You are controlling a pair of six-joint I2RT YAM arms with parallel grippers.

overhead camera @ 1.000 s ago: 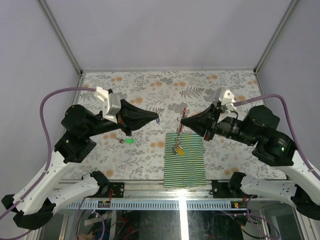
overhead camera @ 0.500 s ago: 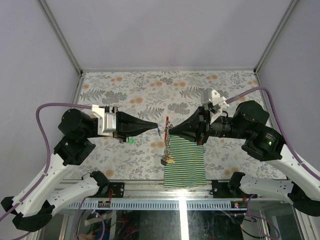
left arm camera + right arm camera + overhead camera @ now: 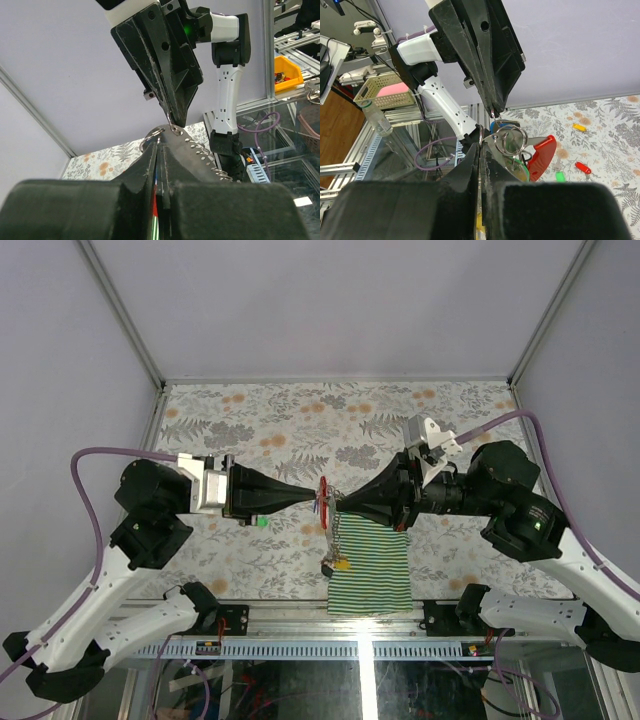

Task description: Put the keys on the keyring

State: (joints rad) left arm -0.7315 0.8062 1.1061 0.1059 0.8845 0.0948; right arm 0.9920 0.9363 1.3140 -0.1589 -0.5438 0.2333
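Note:
Above the table's middle, my two grippers meet tip to tip. My right gripper (image 3: 340, 506) (image 3: 481, 145) is shut on the keyring (image 3: 331, 530). Its grey chain hangs down to a yellow-tagged key (image 3: 341, 562), and its red clip (image 3: 322, 496) (image 3: 540, 155) stands between the tips. Split rings (image 3: 512, 140) and a green tag (image 3: 523, 168) hang beside my right fingers. My left gripper (image 3: 316, 502) (image 3: 161, 142) is shut on a blue-tagged key (image 3: 502, 123), which touches the rings. The chain (image 3: 206, 153) hangs from my right gripper. Loose keys lie on the table: green (image 3: 262, 521) (image 3: 560, 176), red (image 3: 582, 167), yellow (image 3: 578, 127).
A green-and-white striped cloth (image 3: 375, 565) lies at the near edge, under the hanging chain. The floral table cover (image 3: 330, 415) stretches behind the grippers. Grey walls close in the table at the back and on both sides.
The right arm swung inward until the two grippers' tips met. The right gripper carried the keyring left. The left gripper brought the blue-tagged key to the rings.

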